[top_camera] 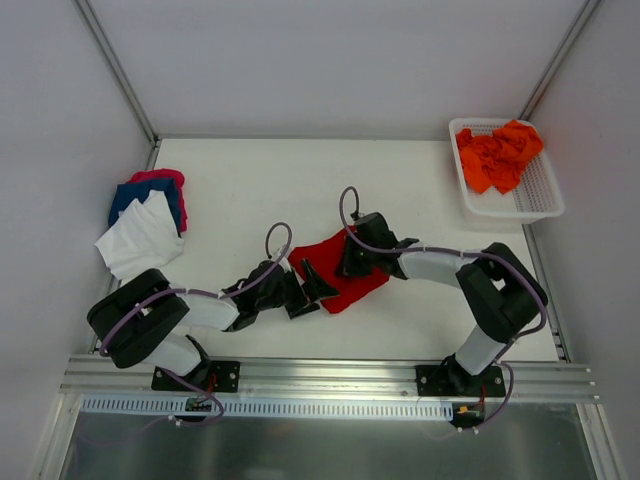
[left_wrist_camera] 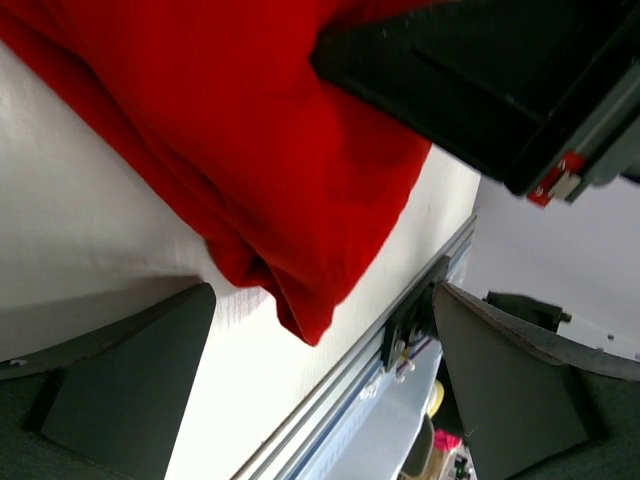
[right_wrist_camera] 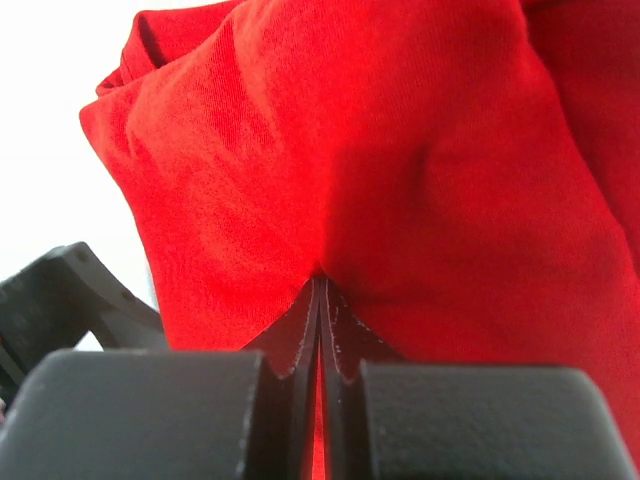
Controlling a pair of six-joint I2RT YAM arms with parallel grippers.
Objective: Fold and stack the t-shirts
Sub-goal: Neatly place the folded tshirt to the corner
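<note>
At the worktop's left edge, a white t-shirt (top_camera: pixel 135 240), a blue t-shirt (top_camera: pixel 140 195) and a pink t-shirt (top_camera: pixel 160 177) are seen piled together. Toward the middle of the near edge, the left gripper (top_camera: pixel 312 290) is held with jaws wide apart at the edge of the deep red t-shirt (top_camera: pixel 335 280), which lies bunched in soft folds and is pinched by the right gripper (top_camera: pixel 352 262). Crumpled orange t-shirts (top_camera: pixel 500 155) are heaped in the basket (top_camera: pixel 540 200) at the far right corner.

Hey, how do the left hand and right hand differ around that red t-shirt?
The left hand is wide open, holding nothing; the right hand is shut, pinching a fold of the red t-shirt. The left hand is at the shirt's left corner; the right hand is at its right side. Both are black and two-fingered.
</note>
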